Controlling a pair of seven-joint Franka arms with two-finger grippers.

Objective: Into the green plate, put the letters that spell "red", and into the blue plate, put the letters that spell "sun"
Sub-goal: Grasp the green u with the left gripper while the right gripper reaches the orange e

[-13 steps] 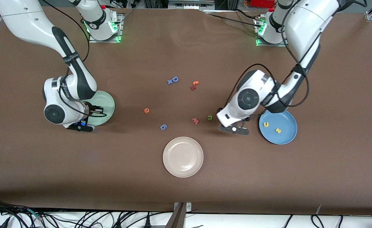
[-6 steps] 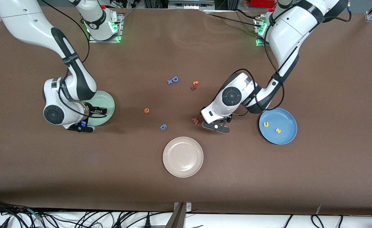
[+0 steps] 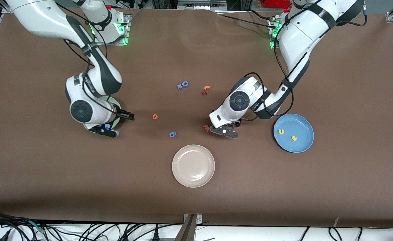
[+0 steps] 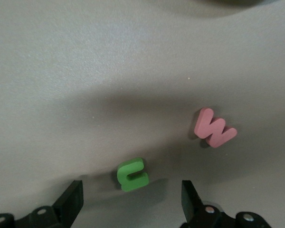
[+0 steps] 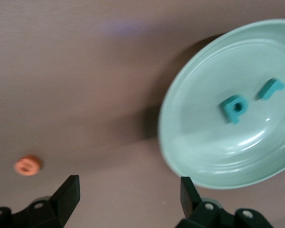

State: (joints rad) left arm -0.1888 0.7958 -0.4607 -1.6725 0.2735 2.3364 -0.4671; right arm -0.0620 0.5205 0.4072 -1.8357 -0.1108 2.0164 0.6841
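Observation:
The olive-green "n" (image 4: pixel 132 174) lies on the table just ahead of my left gripper (image 4: pixel 132 190), whose jaws stand open on either side of it; in the front view the left gripper (image 3: pixel 226 128) hides it. The blue plate (image 3: pixel 302 144) holds the yellow "u" (image 3: pixel 281 131) and "s" (image 3: pixel 294 138). My right gripper (image 3: pixel 124 116) is open and empty beside the green plate (image 5: pixel 194 156), which holds the teal "d" (image 5: pixel 235 108) and "r" (image 5: pixel 270 88). The orange "e" (image 3: pixel 154 116) lies on the bare table between the two grippers.
A pink "w" (image 3: pixel 206 127) lies right beside the left gripper. A cream-white plate (image 3: pixel 193 165) sits nearer the camera. A blue "6"-like piece (image 3: pixel 172 134), a blue "D" (image 3: pixel 184 83) and a red and orange pair (image 3: pixel 205 90) lie around mid-table.
My left gripper has swung from beside the blue plate to the "n". My right gripper has opened and moved off the green plate toward the "e".

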